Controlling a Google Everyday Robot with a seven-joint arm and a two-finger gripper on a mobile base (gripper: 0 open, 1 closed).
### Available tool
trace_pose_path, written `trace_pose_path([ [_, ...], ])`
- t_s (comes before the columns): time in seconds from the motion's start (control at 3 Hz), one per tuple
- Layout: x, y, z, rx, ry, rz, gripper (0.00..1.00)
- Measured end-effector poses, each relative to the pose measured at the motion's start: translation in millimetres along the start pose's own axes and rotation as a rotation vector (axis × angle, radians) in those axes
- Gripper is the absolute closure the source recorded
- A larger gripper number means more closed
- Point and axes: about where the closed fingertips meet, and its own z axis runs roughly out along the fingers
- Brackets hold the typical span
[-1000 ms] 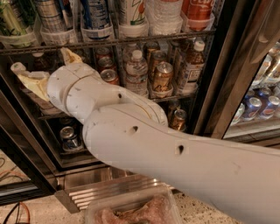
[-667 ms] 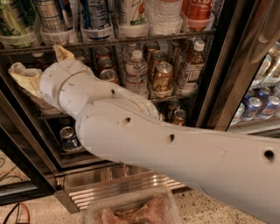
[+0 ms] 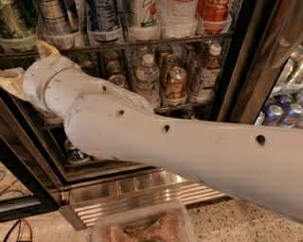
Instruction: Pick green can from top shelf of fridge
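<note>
The green can point(image 3: 9, 20) stands in a clear cup holder at the far left of the top shelf point(image 3: 142, 45) of the fridge point(image 3: 246, 75); the frame's top edge cuts off its upper part. My gripper point(image 3: 22, 61) is just below that shelf at the left edge, right under the green can and apart from it. Its two tan fingers point(image 3: 46, 49) are spread open with nothing between them. My thick white arm point(image 3: 165, 142) runs from lower right to the gripper and hides much of the lower racks.
Blue-and-white tall cans point(image 3: 102, 14), a white bottle point(image 3: 142, 14) and a red can point(image 3: 215, 10) fill the top shelf to the right. Below stand a water bottle point(image 3: 147, 78) and bronze can point(image 3: 176, 81). A steel grille point(image 3: 142, 194) and plastic container point(image 3: 142, 227) lie low.
The arm has swung left and slightly up, carrying the gripper toward the left edge of the frame, closer beneath the green can. The fingers stay spread.
</note>
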Motion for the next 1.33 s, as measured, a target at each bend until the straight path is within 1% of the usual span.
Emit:
trace_pose_path([
  [0.33, -8.2, 9.3, 11.6, -0.035, -0.014, -0.022, 0.29],
  [0.67, -16.5, 10.7, 18.8, -0.046, -0.024, -0.052, 0.28],
  [1.0, -24.5, 4.2, 23.3, -0.033, -0.034, -0.087, 0.31],
  [1.33, -25.6, -12.0, 20.1, 0.031, -0.028, -0.151, 0.34],
])
